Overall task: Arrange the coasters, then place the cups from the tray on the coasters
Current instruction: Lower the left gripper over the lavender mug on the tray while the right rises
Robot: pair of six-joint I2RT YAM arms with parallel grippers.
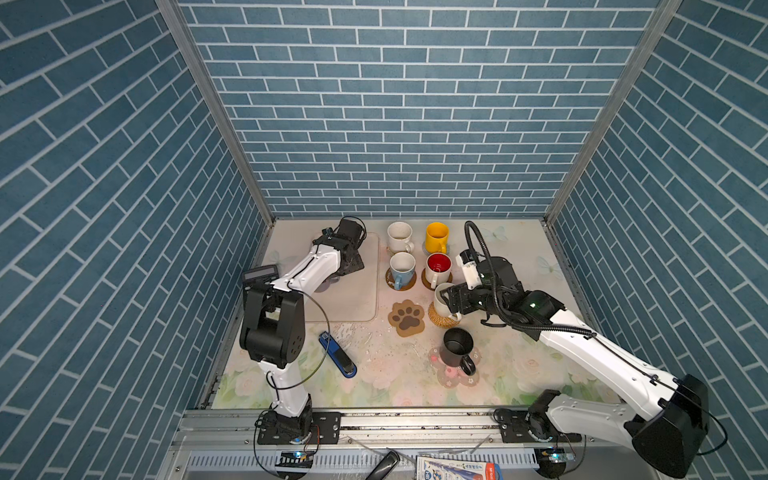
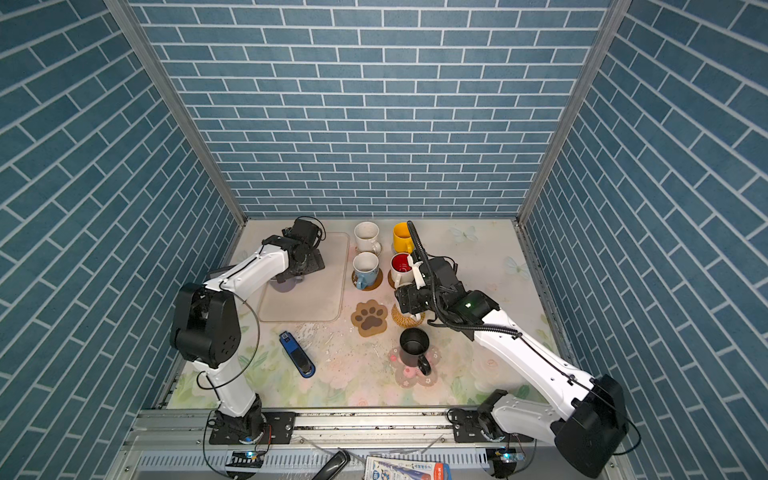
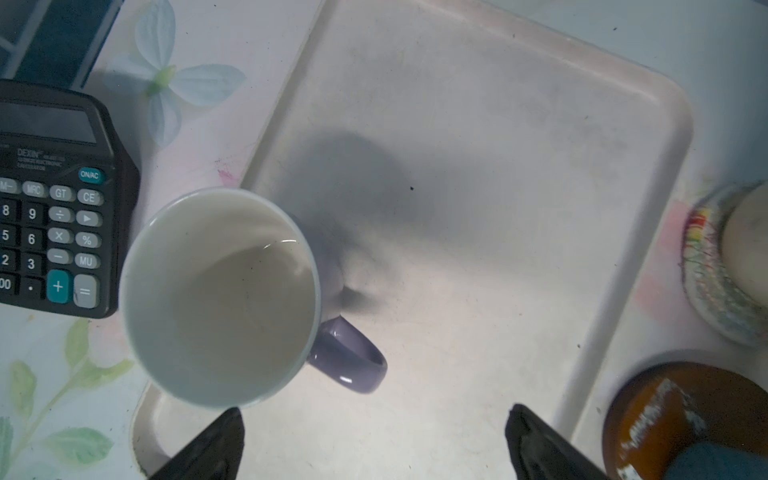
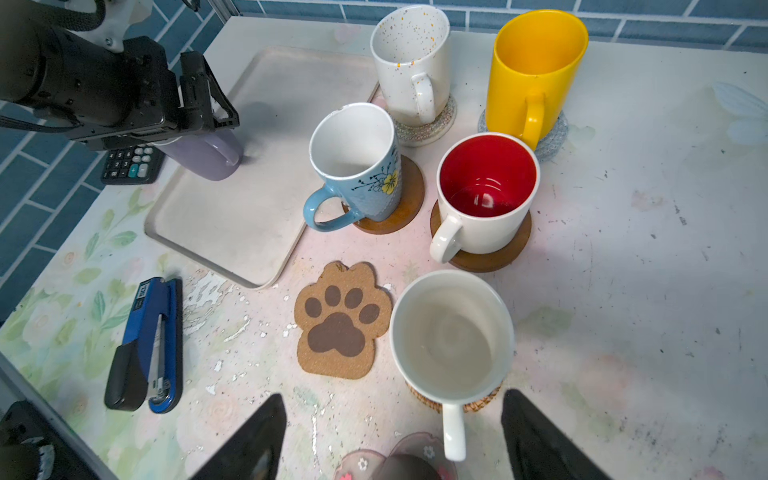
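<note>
The tray point(image 1: 353, 291) is sitting left of centre in both top views, carrying the last cup. The lavender cup point(image 3: 220, 295) is standing near the tray edge beside the calculator point(image 3: 54, 199). The left gripper point(image 3: 374, 415) is hovering over it, jaws fully spread and empty; an off-line descent risks tipping it. The right gripper point(image 4: 392, 397), jaws wide and holding nothing, is well above the cream cup point(image 4: 451, 336) handle on the rattan coaster point(image 4: 482, 405). Catching that handle while retreating could drag the cup off. The paw coaster point(image 4: 343, 320) is lying bare.

cups point(image 4: 486, 199) 7 | coasters point(image 4: 340, 320) 7 | tray point(image 4: 232, 216) 1 | calculator point(image 4: 131, 164) 1 | stapler point(image 4: 145, 345) 1
</note>
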